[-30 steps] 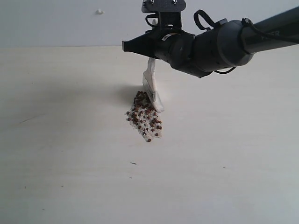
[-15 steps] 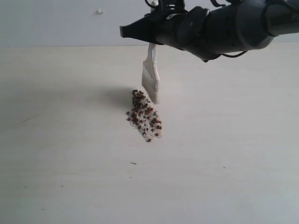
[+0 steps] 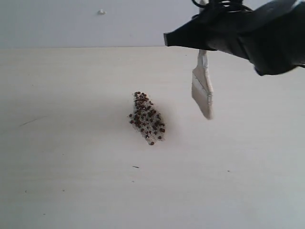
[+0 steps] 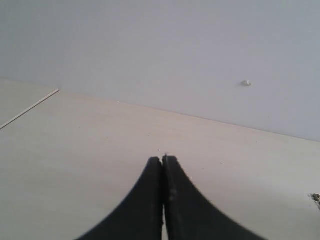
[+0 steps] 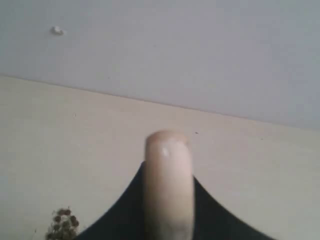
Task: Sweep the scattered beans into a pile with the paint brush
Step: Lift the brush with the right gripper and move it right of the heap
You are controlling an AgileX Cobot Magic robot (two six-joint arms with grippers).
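The beans (image 3: 147, 119) lie in one tight reddish-brown pile with white crumbs on the pale table; an edge of the pile shows in the right wrist view as beans (image 5: 62, 225). The paint brush (image 3: 202, 93) hangs bristles down, clear of the table, to the right of the pile and apart from it. My right gripper (image 3: 174, 38) is shut on its handle, and the rounded wooden handle end (image 5: 168, 170) stands between the black fingers. My left gripper (image 4: 162, 160) is shut on nothing, over bare table; the exterior view does not show it.
The pale wooden table (image 3: 71, 167) runs back to a grey wall (image 3: 71, 24) with a small white speck (image 3: 101, 12) on it. A few dark specks (image 3: 136, 167) lie in front of the pile.
My right arm has lifted the brush off the pile's far edge and carried it up and to the right. The pile stays put.
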